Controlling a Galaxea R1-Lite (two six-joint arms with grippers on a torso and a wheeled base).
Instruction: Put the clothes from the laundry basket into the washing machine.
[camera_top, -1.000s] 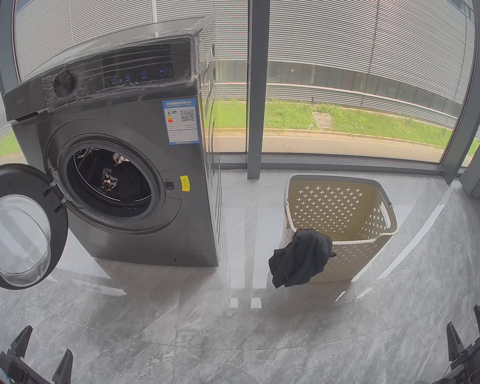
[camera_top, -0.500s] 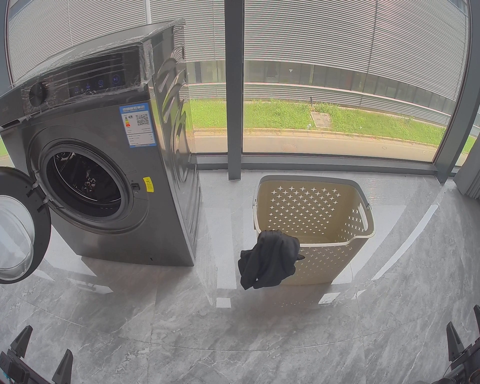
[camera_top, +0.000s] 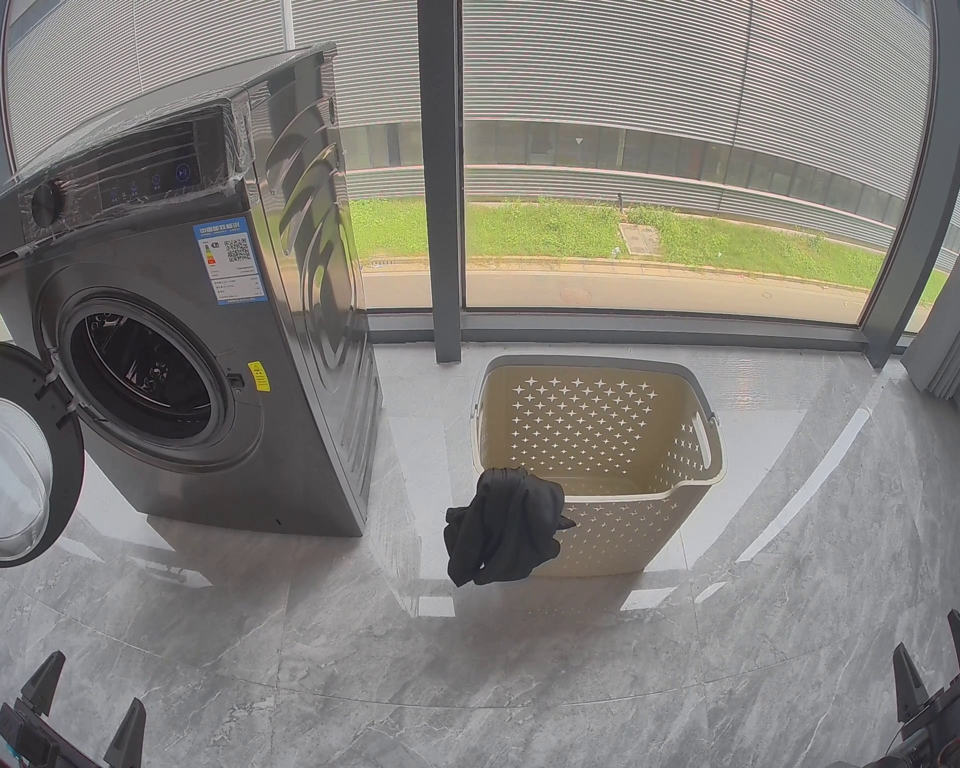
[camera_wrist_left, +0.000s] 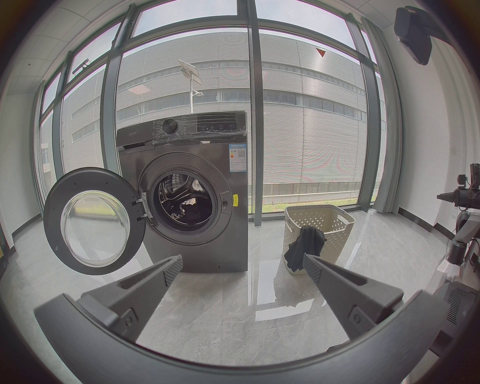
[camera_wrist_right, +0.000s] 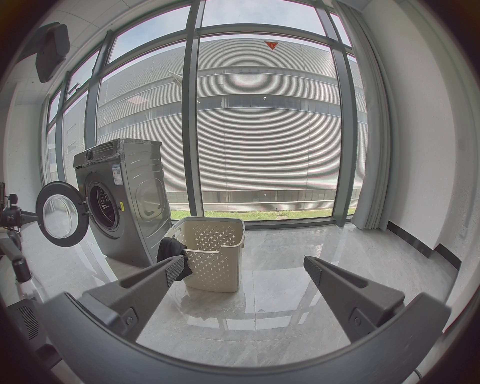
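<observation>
The round door (camera_top: 35, 450) of the washing machine (camera_top: 200, 330) is cut off at the left edge of the head view. The drum (camera_top: 140, 375) is too dark inside to tell what lies there. The near wall of the laundry basket (camera_top: 620, 530) hides its floor and the inner part of the dark garment (camera_top: 500, 530) that hangs over its near left rim. The left gripper (camera_top: 92, 685) and the right gripper (camera_top: 928, 635) are cut off at the near edge, behind the finger ends.
</observation>
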